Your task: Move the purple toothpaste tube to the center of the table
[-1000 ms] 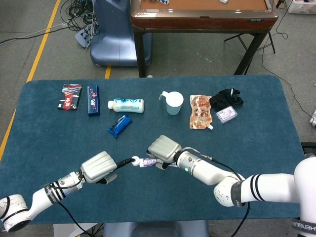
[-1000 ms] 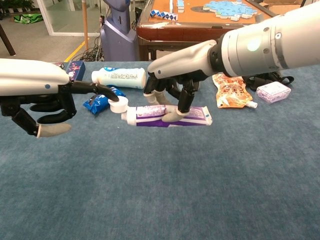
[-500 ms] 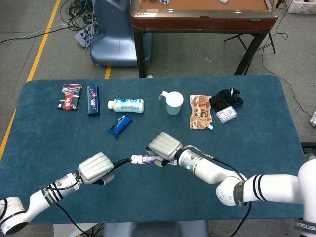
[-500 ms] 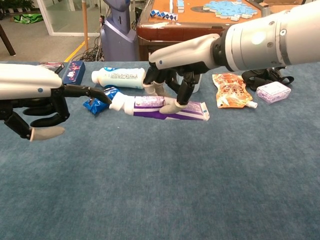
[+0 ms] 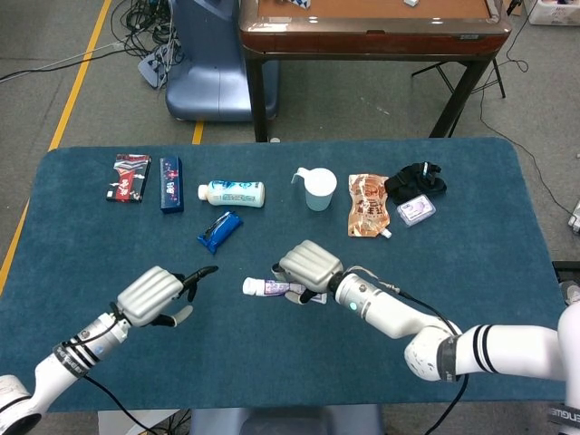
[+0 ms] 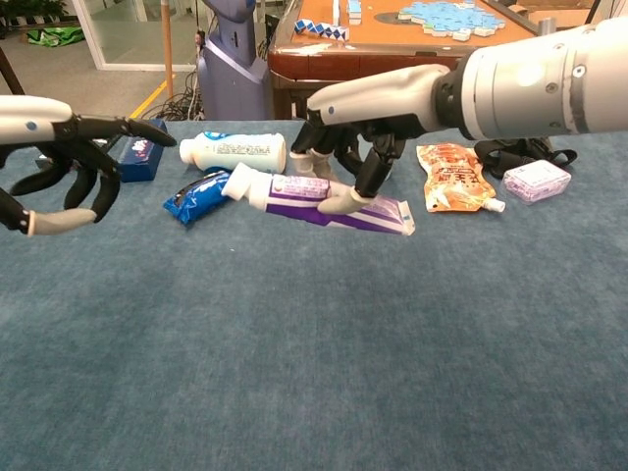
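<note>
right hand (image 5: pixel 310 268) holding purple toothpaste tube (image 5: pixel 269 288), left hand (image 5: pixel 154 295) apart

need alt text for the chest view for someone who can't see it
The robot's right hand holds a purple toothpaste tube above a blue table. Its left hand hovers apart at the left, fingers spread and holding nothing. A white bottle lies behind.

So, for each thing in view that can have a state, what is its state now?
purple toothpaste tube: capped, held in the air, in the right hand's fingers
right hand: gripping the tube
left hand: fingers apart, holding nothing
white bottle: capped, on its side
white cup: upright
orange pouch: lying flat
</note>
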Available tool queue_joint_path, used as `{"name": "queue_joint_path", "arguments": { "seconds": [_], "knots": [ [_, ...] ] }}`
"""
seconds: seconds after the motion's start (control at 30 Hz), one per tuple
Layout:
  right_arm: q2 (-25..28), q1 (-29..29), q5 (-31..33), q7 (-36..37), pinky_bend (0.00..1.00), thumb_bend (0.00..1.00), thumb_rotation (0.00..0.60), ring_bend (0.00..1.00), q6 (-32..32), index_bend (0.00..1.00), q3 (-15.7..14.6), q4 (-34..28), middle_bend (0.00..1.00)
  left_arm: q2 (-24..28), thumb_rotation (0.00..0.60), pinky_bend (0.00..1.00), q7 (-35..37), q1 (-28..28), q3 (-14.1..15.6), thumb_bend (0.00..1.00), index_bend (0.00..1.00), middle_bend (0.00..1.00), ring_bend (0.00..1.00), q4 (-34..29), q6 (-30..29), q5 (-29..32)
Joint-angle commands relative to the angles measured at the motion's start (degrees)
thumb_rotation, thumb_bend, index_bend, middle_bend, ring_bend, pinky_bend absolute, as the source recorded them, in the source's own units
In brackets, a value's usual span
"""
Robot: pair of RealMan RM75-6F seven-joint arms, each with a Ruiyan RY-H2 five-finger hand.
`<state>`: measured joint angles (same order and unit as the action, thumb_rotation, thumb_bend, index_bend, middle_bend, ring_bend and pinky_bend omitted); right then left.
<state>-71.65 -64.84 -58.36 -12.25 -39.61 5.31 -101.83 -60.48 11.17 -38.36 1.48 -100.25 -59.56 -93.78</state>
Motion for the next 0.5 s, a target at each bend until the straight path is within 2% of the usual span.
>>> {"name": "queue_joint_path", "arguments": {
  "seconds": [0.03, 0.1, 0.17, 0.27, 0.3, 0.37, 0.5],
  "knots": [
    [-0.2, 2.0, -2.6, 2.7, 0.45, 0.76, 0.6, 0.7, -1.0, 0.91, 0.2, -0.1, 0.81, 2.5, 0.579, 0.54, 8.2, 3.1, -1.0, 0.26, 0.0, 0.31, 0.33, -0.9, -2.3, 5.5],
    [-0.5, 3.1, -4.2, 4.2, 0.45, 0.76, 0.6, 0.7, -1.5, 0.91, 0.3, -0.1, 0.81, 3.6, 0.456, 0.46, 13.1, 4.0, -1.4, 0.21, 0.0, 0.23, 0.24, -0.8, -2.7, 7.1],
    [-1.1, 4.0, -5.8, 5.5, 0.45, 0.76, 0.6, 0.7, -2.0, 0.91, 0.3, -0.1, 0.81, 4.2, 0.275, 0.4, 19.3, 5.0, -2.1, 0.18, 0.0, 0.16, 0.18, -0.9, -3.2, 8.8],
    [-2.2, 5.2, -7.5, 7.1, 0.45, 0.76, 0.6, 0.7, -2.9, 0.91, 0.5, 0.0, 0.81, 4.9, 0.083, 0.3, 27.8, 6.0, -3.0, 0.15, 0.0, 0.08, 0.09, -1.3, -3.5, 10.1],
    [-2.9, 5.6, -8.2, 7.7, 0.45, 0.76, 0.6, 0.7, -3.5, 0.91, 0.6, 0.1, 0.81, 4.8, 0.041, 0.28, 31.1, 6.6, -3.5, 0.14, 0.0, 0.06, 0.08, -1.5, -4.3, 10.4],
    [-4.2, 6.4, -9.2, 8.4, 0.45, 0.76, 0.6, 0.7, -4.3, 0.91, 0.7, 0.2, 0.81, 4.1, 0.003, 0.25, 35.1, 7.6, -4.3, 0.12, 0.0, 0.05, 0.06, -1.4, -6.0, 10.3],
    [-6.9, 7.5, -10.7, 8.8, 0.45, 0.76, 0.6, 0.7, -6.4, 0.91, 1.0, 0.3, 0.81, 2.5, 0.0, 0.2, 37.3, 8.7, -5.3, 0.08, 0.0, 0.04, 0.04, -1.3, -8.1, 10.1]
  ]
}}
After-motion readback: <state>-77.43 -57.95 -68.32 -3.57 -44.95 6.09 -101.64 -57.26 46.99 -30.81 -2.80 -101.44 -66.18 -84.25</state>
